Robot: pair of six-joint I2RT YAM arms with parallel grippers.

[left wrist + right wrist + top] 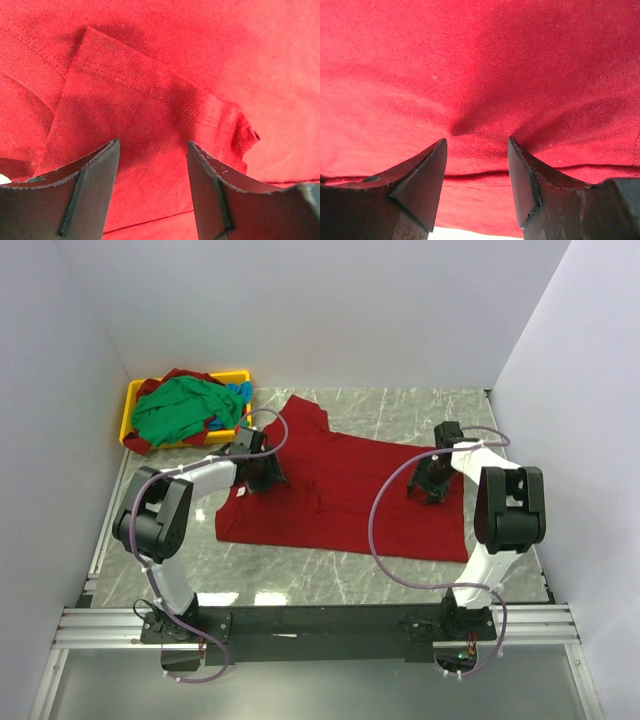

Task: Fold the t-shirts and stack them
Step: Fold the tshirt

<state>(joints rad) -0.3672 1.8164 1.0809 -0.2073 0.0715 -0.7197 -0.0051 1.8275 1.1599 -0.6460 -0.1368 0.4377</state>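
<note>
White walls, grey counter (400, 410). From above, the deep red t-shirt (350, 495) lies spread mid-frame, left hand (262, 478) on its left part, right hand (430, 492) on its right. More shirts (185, 410) sit in the yellow tray (133, 400), upper left. Left wrist view: fingers (95, 175) wide over a folded sleeve (125, 105), holding nothing. Right wrist view: fingers (420, 175) apart, cloth bunching between. Folding looks just begun; next, both must pinch cloth.

Yellow plastic tray (128, 412) sits way back in the far left corner of a grey marble-look tabletop (400, 410), white walls (320, 310) all round, aluminium rails (100, 625) up front.
</note>
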